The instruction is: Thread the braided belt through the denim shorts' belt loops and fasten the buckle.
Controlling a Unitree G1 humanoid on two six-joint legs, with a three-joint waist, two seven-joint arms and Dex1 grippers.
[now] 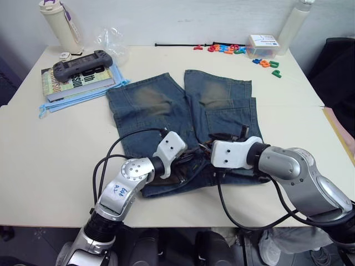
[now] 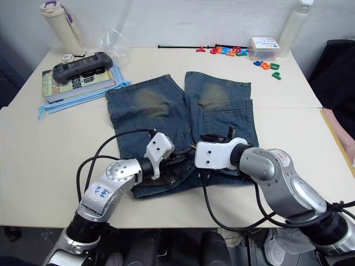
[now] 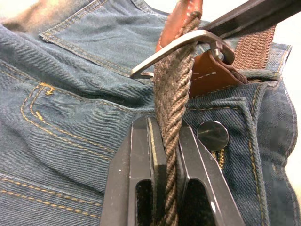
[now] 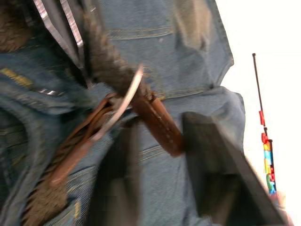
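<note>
The denim shorts (image 1: pixel 166 105) lie flat on the table, legs pointing away and waistband nearest me. Both grippers meet at the middle of the waistband. My left gripper (image 3: pixel 164 136) is shut on the braided belt (image 3: pixel 171 94), whose woven strap runs up through the silver buckle (image 3: pixel 188 40), just beside the shorts' metal button (image 3: pixel 212 135). My right gripper (image 4: pixel 160 123) is open, its fingers standing either side of the buckle and the belt's brown leather end (image 4: pixel 157 125). One of its fingers (image 3: pixel 249 16) rests against the buckle. I cannot make out the belt loops.
A stack of books with a game controller (image 1: pixel 83 64) on a light blue cloth (image 1: pixel 77 100) sits at the far left, by a white bottle (image 1: pixel 61 25). At the back lie a thin black cord (image 1: pixel 177 44), coloured letters (image 1: pixel 227 50) and a small box (image 1: pixel 263 45).
</note>
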